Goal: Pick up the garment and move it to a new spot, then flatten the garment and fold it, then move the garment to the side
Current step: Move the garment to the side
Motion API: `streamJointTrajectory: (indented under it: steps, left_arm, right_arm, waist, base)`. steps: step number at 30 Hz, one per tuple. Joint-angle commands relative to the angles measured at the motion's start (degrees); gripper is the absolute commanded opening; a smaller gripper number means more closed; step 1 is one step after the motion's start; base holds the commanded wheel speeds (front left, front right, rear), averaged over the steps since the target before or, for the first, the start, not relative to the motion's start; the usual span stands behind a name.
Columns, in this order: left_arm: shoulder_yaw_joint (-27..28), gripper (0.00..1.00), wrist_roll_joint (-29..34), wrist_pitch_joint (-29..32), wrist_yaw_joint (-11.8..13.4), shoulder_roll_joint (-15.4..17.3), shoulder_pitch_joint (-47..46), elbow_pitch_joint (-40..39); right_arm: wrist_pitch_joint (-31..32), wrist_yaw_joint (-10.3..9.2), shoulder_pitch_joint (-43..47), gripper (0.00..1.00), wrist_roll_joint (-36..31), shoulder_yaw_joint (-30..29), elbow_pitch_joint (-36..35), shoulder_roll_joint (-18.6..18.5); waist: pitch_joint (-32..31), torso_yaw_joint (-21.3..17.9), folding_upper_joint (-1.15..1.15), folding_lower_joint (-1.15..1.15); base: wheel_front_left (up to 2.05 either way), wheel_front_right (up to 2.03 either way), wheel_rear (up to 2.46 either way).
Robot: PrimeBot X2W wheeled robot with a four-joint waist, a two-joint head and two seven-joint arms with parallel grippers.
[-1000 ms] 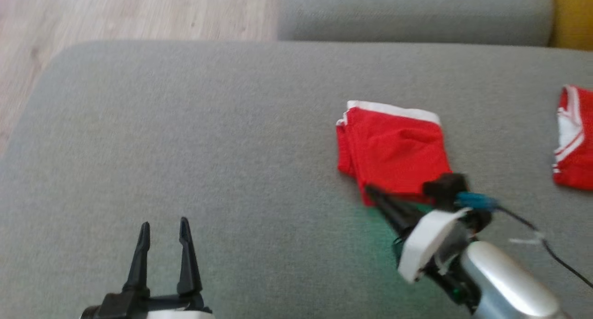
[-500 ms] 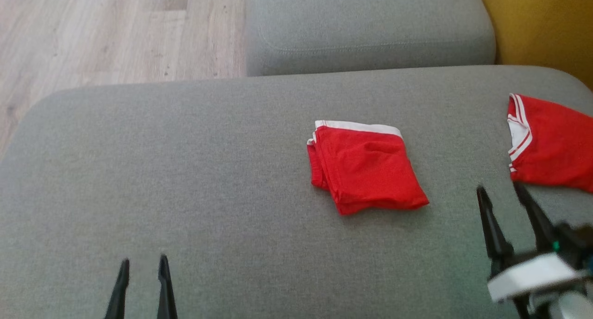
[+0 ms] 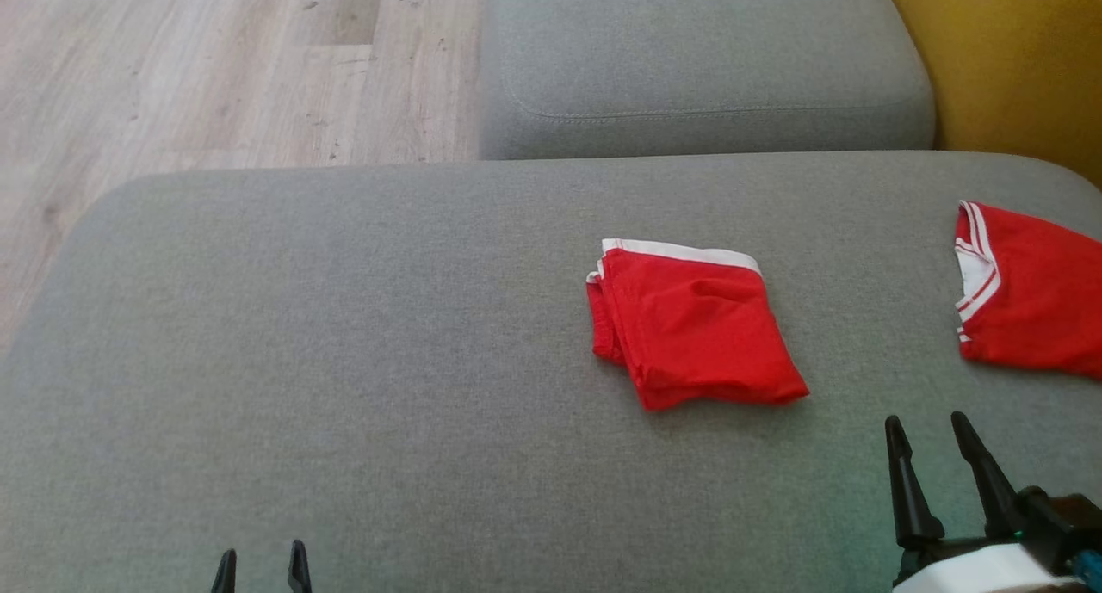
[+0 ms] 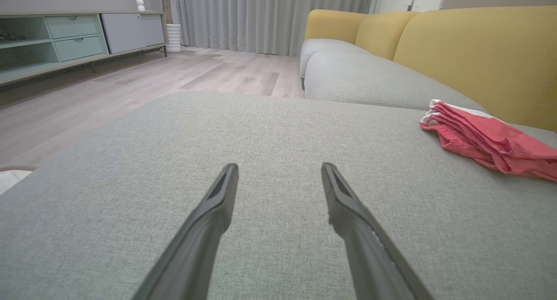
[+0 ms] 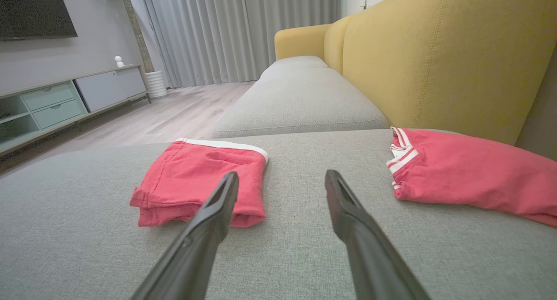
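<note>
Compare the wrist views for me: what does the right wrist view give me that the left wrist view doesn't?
Right wrist view adds: a second red garment with white-striped trim lying near the yellow backrest, a dark wall screen, and the right gripper, jaws open. Left wrist view adds: the left gripper, jaws open. Both share: the folded red shorts, the grey cushion, the curtains, the low sideboard and the wooden floor.
</note>
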Motion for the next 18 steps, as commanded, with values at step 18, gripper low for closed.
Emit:
streamJointTrajectory:
  steps: [18]
  left_arm:
    - [1.38,1.00,1.03,-0.30,-0.91,-0.40,-4.26,-1.70]
  right_arm:
    - [25.68,0.43,-19.49,1.00,18.37,-5.60,-5.86,2.20]
  waist:
    - [2.96,1.48,0.00,0.00]
  base:
    - [0.00,0.00,0.00]
